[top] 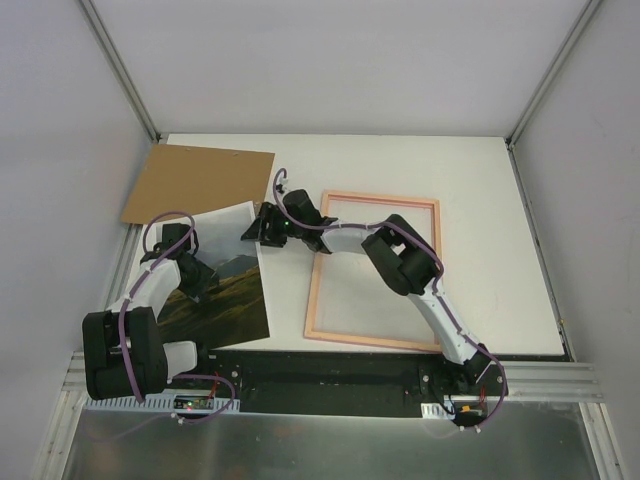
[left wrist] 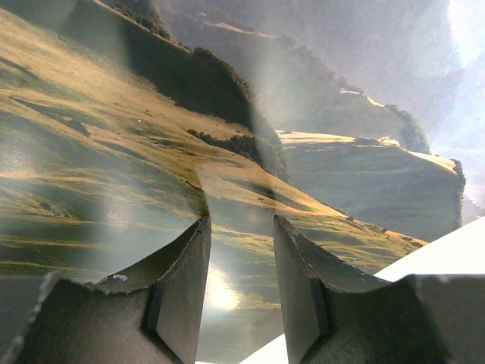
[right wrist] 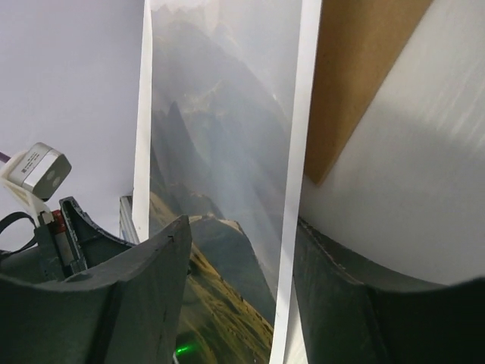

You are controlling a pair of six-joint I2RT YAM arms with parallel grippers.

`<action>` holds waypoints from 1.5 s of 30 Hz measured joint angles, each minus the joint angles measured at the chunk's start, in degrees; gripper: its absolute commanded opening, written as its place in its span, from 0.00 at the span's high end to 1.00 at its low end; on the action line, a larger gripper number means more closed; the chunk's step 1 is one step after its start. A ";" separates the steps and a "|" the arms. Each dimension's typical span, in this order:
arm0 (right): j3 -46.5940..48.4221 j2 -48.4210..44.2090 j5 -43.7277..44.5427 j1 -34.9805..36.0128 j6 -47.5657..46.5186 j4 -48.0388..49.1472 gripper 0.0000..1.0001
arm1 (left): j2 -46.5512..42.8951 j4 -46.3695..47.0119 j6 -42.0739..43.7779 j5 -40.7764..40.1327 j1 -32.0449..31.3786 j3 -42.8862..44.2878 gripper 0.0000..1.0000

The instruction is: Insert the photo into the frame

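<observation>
The photo, a glossy mountain landscape, lies at the left of the table with its upper right corner raised. My left gripper hovers low over its middle. In the left wrist view its jaws stand apart, with only the print behind them. My right gripper reaches across from the frame, a salmon-pink rectangle lying flat at centre right. Seen from the right wrist, the photo has its white edge standing between the parted jaws of that gripper, close to the right finger.
A brown cardboard board lies at the back left, just beyond the photo, and appears behind it from the right wrist. Enclosure walls stand close on the left and right. A metal rail runs along the near edge.
</observation>
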 measured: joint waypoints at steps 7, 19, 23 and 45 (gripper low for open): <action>-3.69 -1.11 -0.87 0.00 0.68 0.13 0.78 | -0.28 1.18 0.68 2.05 -0.02 -0.07 0.60; -6.51 -4.50 -1.14 0.00 -0.33 -3.54 0.99 | -8.59 0.20 6.14 3.91 -11.85 1.79 0.45; -10.86 -10.93 0.48 0.00 -0.50 -6.38 0.99 | -9.75 -1.73 7.06 -0.59 -22.51 6.47 0.46; -13.94 -28.15 10.93 0.04 -0.90 -29.27 0.99 | 4.13 -16.72 6.03 -30.97 -59.63 28.17 0.43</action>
